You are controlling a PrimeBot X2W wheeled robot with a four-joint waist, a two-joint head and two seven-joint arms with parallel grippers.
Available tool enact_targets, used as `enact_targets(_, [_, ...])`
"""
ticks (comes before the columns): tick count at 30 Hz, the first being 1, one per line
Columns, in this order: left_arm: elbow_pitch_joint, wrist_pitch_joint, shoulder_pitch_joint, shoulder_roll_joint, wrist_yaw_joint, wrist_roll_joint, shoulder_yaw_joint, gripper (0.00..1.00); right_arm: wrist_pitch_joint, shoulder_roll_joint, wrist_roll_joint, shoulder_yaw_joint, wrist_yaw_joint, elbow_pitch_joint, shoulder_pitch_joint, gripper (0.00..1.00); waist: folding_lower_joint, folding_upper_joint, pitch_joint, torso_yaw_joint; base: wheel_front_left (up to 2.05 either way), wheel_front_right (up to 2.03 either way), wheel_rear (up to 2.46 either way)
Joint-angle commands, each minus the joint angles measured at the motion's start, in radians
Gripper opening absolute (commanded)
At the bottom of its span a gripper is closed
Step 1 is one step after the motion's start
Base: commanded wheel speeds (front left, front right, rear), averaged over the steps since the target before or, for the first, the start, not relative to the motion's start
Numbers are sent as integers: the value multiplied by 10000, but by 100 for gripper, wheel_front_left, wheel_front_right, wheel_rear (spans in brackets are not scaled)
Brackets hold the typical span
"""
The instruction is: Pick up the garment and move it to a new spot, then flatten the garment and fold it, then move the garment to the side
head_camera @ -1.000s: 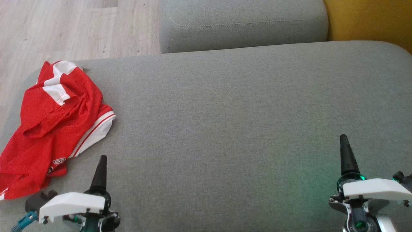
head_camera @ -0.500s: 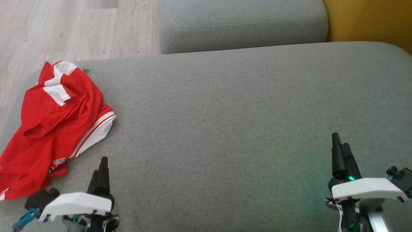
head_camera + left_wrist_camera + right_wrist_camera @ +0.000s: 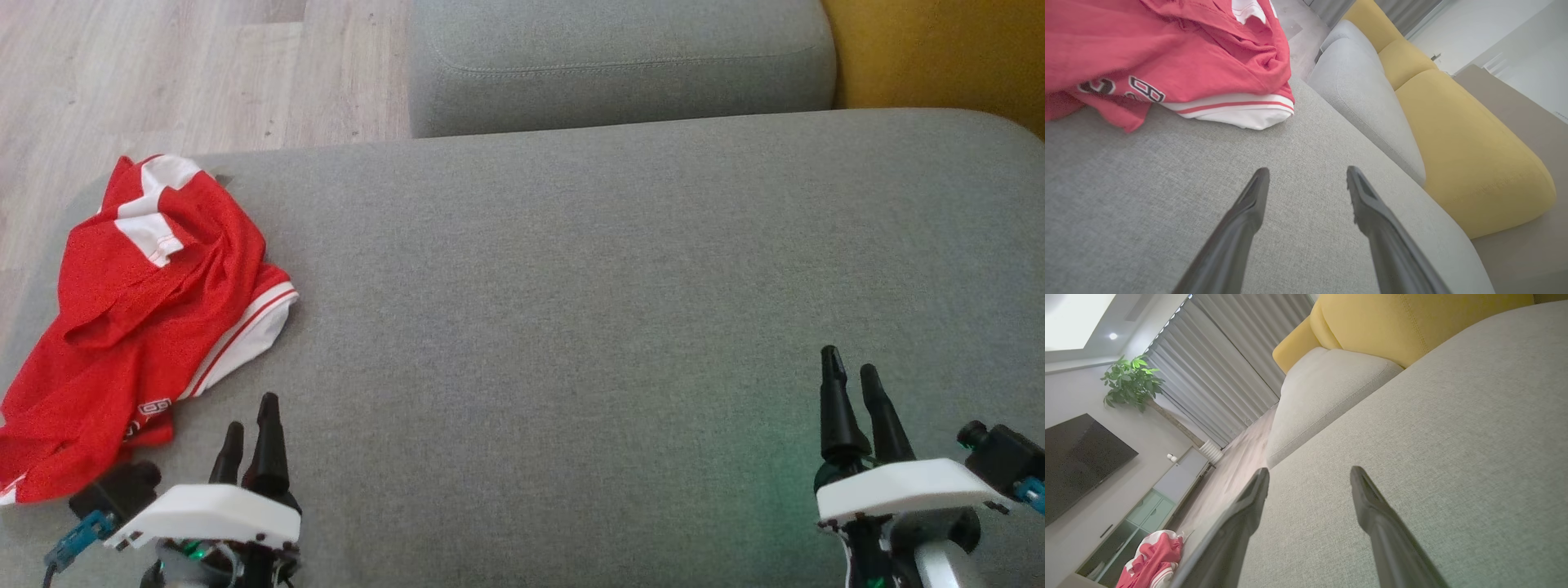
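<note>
On our grey sofa seat, the crumpled red-and-white garment lies along the left edge, its dark lettering unreadable. Our left gripper and right gripper stand wide, empty.

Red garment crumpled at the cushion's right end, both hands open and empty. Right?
No. The red garment lies crumpled at the left end of the cushion, beside the left hand, per the head view. Left hand and right hand are open and empty.
</note>
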Motion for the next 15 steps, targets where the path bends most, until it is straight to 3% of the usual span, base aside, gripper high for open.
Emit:
enact_targets(1, [-393,-138,-190,208,55,417,97,100,-144,-97,-410,200,46,-317,-332,100,0,0,-2,5,0,0,0])
enact_targets(15, [-597,-517,-59,350,210,2288,-145,100,-527,-131,-2164,417,54,-396,-439,100,0,0,-17,18,0,0,0])
